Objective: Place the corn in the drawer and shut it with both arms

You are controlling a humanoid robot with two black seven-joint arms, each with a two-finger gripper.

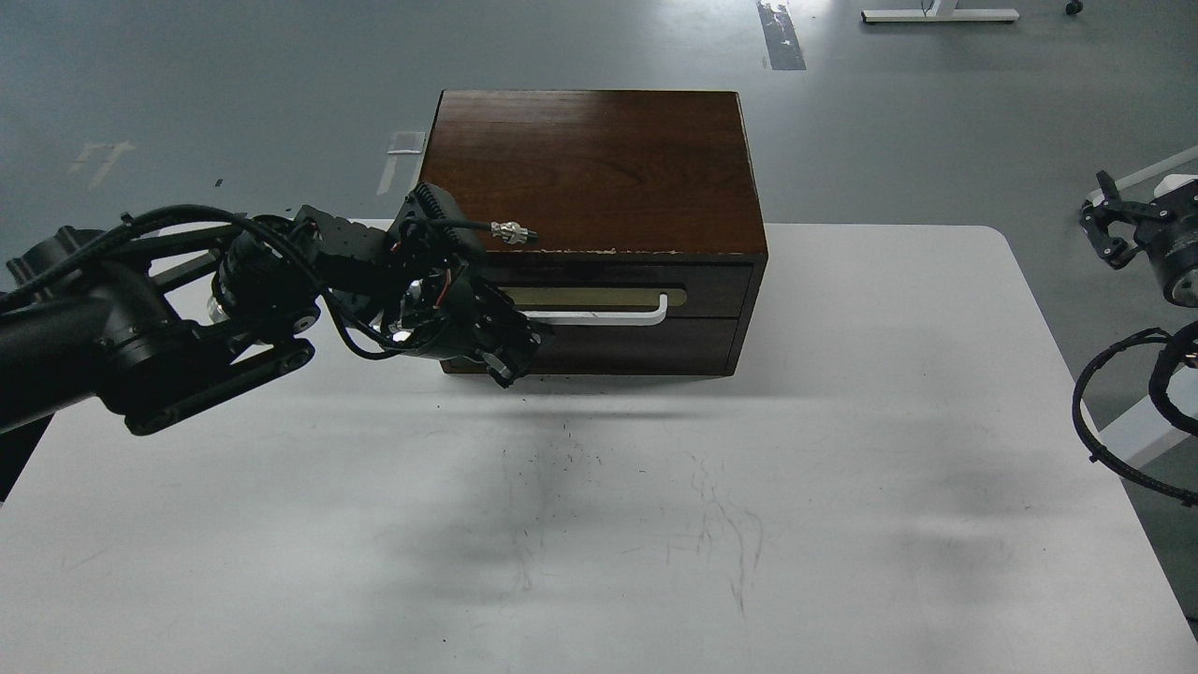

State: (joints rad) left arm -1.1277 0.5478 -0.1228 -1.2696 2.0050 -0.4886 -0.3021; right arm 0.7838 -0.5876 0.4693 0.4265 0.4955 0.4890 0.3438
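Corn is out of sight and the drawer (pixel 599 292) sits shut, so your left gripper (pixel 513 354), grip unreadable, hovers by the handle (pixel 608 316), while your right gripper (pixel 1109 229) waits aside, claws spread.

A white bench (pixel 842 487) with dark scratch marks (pixel 711 524), on a grey floor (pixel 234 84) with tape strips (pixel 780 36).

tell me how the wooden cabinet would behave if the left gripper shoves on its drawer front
The cabinet is squat and wide with a flat base on the table, so it probably won't tip. On that smooth white top it may slide back rather than stay put. It looks like solid wood, likely stiff and fairly heavy. The left gripper is by the drawer handle.
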